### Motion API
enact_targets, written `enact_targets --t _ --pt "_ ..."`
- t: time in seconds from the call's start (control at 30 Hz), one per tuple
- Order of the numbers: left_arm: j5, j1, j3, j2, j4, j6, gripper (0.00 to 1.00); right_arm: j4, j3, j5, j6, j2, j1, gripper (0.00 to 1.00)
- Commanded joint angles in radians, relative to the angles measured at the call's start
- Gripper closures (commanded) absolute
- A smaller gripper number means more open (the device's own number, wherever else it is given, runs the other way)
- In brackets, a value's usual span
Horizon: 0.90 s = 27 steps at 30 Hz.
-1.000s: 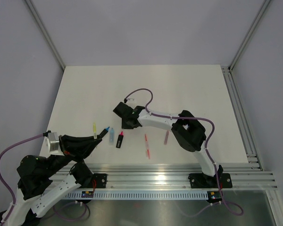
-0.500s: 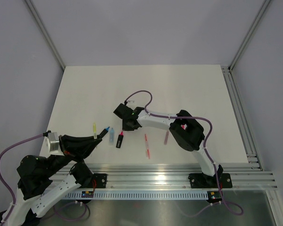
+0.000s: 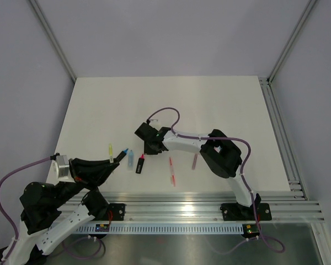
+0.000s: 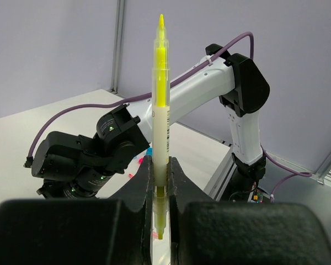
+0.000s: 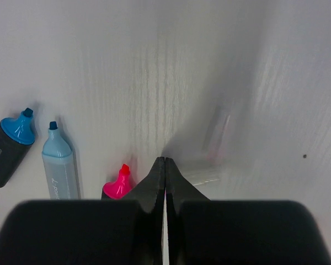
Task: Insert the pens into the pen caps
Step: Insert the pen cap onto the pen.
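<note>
Creeping slightly right and nearer, right gripper pressed together | left gripper pinching yellow pen, unmoved | capping likely pending

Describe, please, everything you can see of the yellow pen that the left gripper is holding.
The yellow pen is a thin stick: a yellow pointed tip on top, a yellow core inside what looks like clear plastic, a pale middle section with small dark print, and a yellow lower end. In the wrist view it stands upright, clamped by the left gripper between two black fingers near its lower part. Nothing else touches it.
</note>
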Motion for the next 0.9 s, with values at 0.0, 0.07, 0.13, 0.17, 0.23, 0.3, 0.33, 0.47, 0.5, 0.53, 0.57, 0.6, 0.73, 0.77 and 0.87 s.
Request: enact_targets --t 0.0,0.07,0.13,0.17,0.23,0.3,0.33,0.47,0.5,0.53,0.57,0.6,0.73,0.77,0.87 --pt "0.023 -0.007 0.013 -0.043 0.041 0.014 1.00 -0.039 -0.043 -0.002 -0.001 -0.052 0.012 1.00" --pt "0.023 -0.007 0.013 -0.043 0.041 0.014 1.00 -0.039 -0.062 0.002 0.002 -0.061 0.015 1.00" --pt "0.024 -0.007 0.012 -0.043 0.042 0.014 1.00 -0.040 -0.071 0.004 0.004 -0.075 0.019 1.00" --pt "0.026 -0.007 0.012 -0.045 0.043 0.014 1.00 -0.040 -0.080 0.006 0.005 -0.076 0.019 1.00" --pt "0.024 -0.007 0.012 -0.045 0.041 0.014 1.00 -0.040 -0.088 0.006 0.007 -0.084 0.022 1.00" --pt "0.024 -0.007 0.012 -0.045 0.043 0.014 1.00 -0.043 -0.096 0.007 0.005 -0.092 0.025 1.00" --pt "0.026 -0.007 0.012 -0.045 0.041 0.014 1.00 -0.045 -0.097 0.007 0.007 -0.095 0.026 1.00" --pt "0.026 -0.007 0.012 -0.045 0.043 0.014 1.00 -0.059 -0.105 0.010 0.002 -0.119 0.037 1.00" --pt "0.026 -0.007 0.012 -0.046 0.043 0.013 1.00 -0.060 -0.103 0.010 -0.001 -0.133 0.038 1.00" --pt "0.027 -0.007 0.012 -0.045 0.043 0.013 1.00 -0.063 -0.100 0.012 -0.004 -0.141 0.040 0.98" --pt "0.027 -0.007 0.012 -0.046 0.043 0.013 1.00 -0.069 -0.094 0.013 -0.005 -0.149 0.042 0.97" --pt "0.027 -0.007 0.012 -0.045 0.043 0.013 1.00 -0.076 -0.090 0.016 -0.007 -0.162 0.042 0.95" --pt "0.026 -0.007 0.012 -0.046 0.043 0.013 1.00 -0.132 -0.063 0.074 0.021 -0.188 0.042 0.83" --pt "0.027 -0.007 0.012 -0.048 0.043 0.013 1.00 -0.152 -0.063 0.103 0.028 -0.195 0.042 0.77" --pt "0.026 -0.007 0.012 -0.049 0.041 0.013 1.00 -0.203 -0.053 0.150 0.056 -0.185 0.040 0.64"
